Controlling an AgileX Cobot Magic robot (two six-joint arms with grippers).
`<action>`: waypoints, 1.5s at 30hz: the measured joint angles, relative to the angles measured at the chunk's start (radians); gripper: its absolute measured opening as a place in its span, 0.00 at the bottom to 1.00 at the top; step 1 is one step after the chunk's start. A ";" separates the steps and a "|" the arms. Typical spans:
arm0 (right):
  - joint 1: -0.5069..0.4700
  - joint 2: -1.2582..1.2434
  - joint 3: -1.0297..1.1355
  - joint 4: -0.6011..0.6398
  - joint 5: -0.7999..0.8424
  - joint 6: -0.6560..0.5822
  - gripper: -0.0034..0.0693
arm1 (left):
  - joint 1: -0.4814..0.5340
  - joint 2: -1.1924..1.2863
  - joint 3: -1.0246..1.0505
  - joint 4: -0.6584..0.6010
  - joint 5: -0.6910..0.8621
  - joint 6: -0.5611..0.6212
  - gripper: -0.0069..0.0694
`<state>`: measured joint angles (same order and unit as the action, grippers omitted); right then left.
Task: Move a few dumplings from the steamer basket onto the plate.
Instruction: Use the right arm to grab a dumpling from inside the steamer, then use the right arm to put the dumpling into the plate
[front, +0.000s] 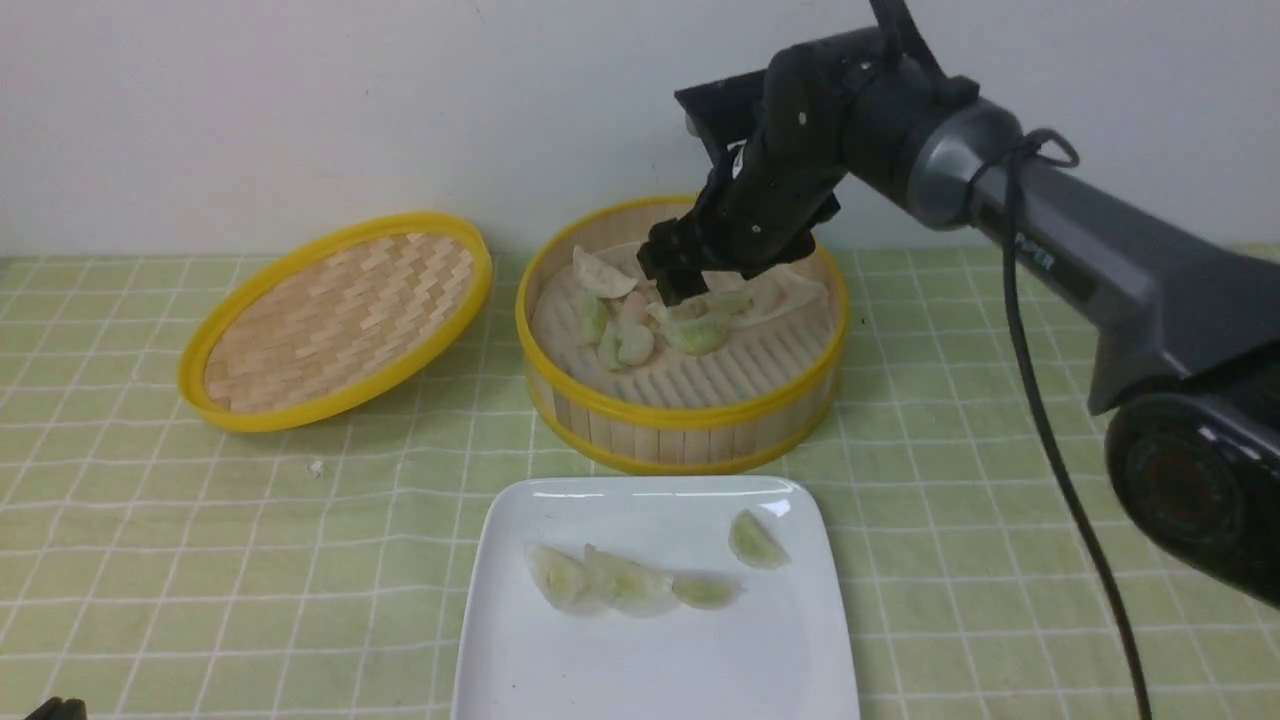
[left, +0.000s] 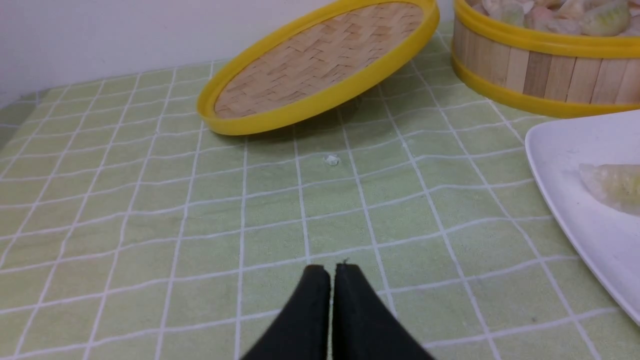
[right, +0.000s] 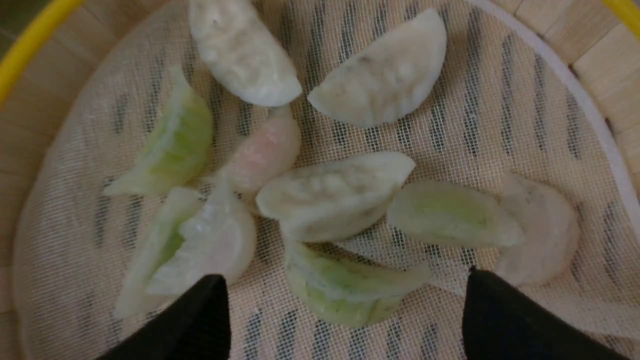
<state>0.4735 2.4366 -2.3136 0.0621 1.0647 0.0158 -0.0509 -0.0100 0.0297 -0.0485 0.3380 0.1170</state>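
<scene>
The steamer basket (front: 680, 415) stands at the back middle and holds several dumplings (front: 697, 332) on a pale mesh liner. My right gripper (front: 690, 285) reaches down into it, open and empty. In the right wrist view its fingertips (right: 200, 310) stand either side of a greenish dumpling (right: 345, 290), gripper (right: 345, 300) just above the liner. The white plate (front: 650, 650) lies in front of the basket with several dumplings (front: 625, 580) on it. My left gripper (left: 330, 272) is shut and empty, low over the cloth left of the plate (left: 575, 210).
The shallow woven lid (front: 335, 320) leans tilted on the green checked cloth left of the basket; it also shows in the left wrist view (left: 320, 65). A small white crumb (front: 316, 466) lies on the cloth in front of the lid.
</scene>
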 joint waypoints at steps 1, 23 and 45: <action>0.000 0.025 -0.023 0.005 0.000 -0.005 0.82 | 0.000 0.000 0.000 0.000 0.000 0.000 0.08; -0.003 0.070 -0.116 0.027 0.121 -0.054 0.65 | 0.000 0.000 0.000 0.000 0.000 0.000 0.08; 0.192 -0.611 0.791 0.161 0.162 -0.106 0.65 | 0.000 0.000 0.000 0.000 0.000 0.000 0.08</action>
<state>0.6656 1.8252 -1.5222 0.2230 1.2264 -0.0904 -0.0509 -0.0100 0.0297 -0.0485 0.3380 0.1170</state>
